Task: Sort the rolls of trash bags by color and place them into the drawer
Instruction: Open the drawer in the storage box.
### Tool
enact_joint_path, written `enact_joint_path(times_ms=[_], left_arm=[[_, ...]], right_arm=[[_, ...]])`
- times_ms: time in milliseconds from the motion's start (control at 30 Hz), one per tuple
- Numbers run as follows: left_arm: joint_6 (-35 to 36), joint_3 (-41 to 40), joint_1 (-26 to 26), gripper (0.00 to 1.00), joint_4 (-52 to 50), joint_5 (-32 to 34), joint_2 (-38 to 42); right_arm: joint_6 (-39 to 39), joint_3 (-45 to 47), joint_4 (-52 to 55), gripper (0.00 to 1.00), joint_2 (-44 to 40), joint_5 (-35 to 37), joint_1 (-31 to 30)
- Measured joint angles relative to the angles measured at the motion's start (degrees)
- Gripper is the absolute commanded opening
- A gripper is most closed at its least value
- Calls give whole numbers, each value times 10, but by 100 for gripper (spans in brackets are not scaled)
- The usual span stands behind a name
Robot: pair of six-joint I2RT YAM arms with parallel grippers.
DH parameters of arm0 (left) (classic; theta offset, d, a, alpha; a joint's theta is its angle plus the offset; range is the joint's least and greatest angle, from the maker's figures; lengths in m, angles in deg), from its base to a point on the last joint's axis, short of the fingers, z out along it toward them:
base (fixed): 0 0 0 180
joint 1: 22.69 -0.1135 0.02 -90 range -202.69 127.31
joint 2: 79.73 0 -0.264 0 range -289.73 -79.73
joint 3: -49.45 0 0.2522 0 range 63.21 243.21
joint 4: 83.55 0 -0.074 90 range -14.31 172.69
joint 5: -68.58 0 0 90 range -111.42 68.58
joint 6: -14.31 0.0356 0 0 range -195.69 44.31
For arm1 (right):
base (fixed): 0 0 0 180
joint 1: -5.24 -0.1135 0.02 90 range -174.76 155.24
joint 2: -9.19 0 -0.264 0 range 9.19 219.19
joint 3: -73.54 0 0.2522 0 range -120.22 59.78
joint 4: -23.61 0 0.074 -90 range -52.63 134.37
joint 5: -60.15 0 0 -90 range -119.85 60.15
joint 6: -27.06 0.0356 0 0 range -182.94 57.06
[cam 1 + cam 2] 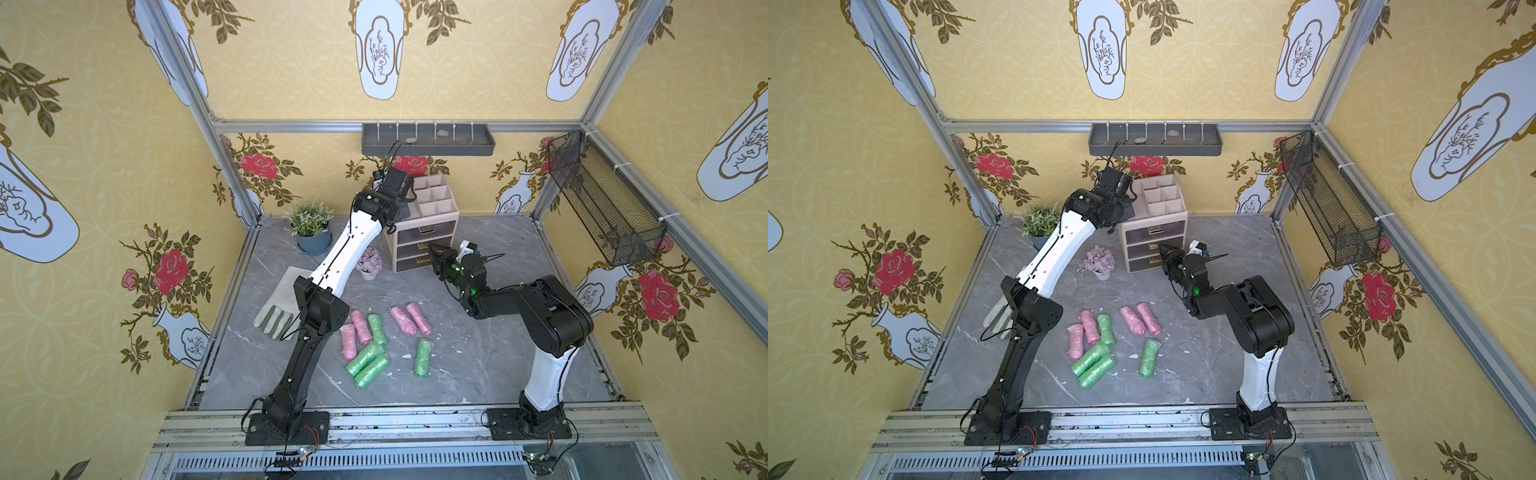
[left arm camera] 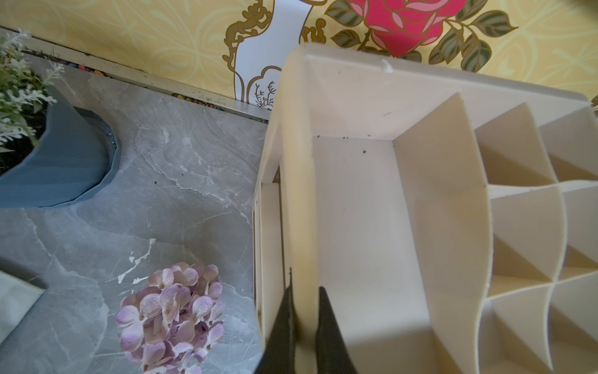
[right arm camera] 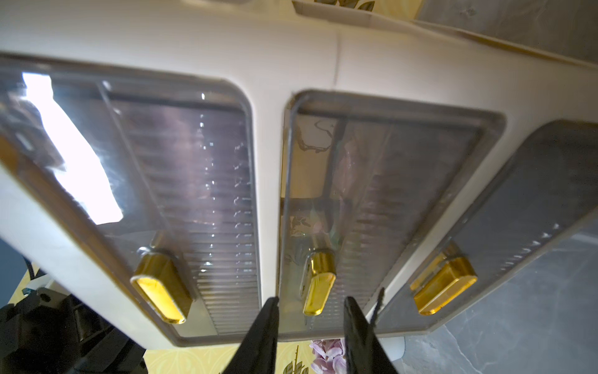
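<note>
While the cabinet is steadied, left gripper (image 2: pixel 305 285): clenched on the cream side wall of the organizer (image 2: pixel 297 168); one black finger is pressed to each face of that wall
Right gripper (image 3: pixel 313 299): parted; its fingers are set either side of the gold handle (image 3: pixel 318 281); a gap is seen on both sides, so nothing is grasped
Middle drawer (image 3: pixel 382 194): shut, as are the drawers above and below it; nothing can be stowed before one is drawn out
Handle: small, hard and glossy; it is judged slippery, so it is best pinched squarely across its narrow width and drawn straight outward
Rolls of trash bags (image 1: pixel 365 356): eight are counted on the grey tabletop (image 1: pixel 478 365), well apart from the organizer; four are pink and four green; five lie bunched and touching with the colours mixed; two pink ones lie side by side near them; one green one lies alone
Handling: the rolls are judged light, soft and crinkly; the shiny film is likely to slip and to yield when squeezed
Hold: each roll is best taken across its middle, the jaws being closed on the short diameter; the lone green roll and the pink pair offer free sides; the bunched ones are likely to be jostled
</note>
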Motion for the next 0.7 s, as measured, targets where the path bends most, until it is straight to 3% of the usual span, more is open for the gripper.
enact_joint_path(times_ms=[700], left_arm=[[-1,-11,-2,0,15,-4,3]], right_arm=[[31,-47,15,26,30,22,-8]])
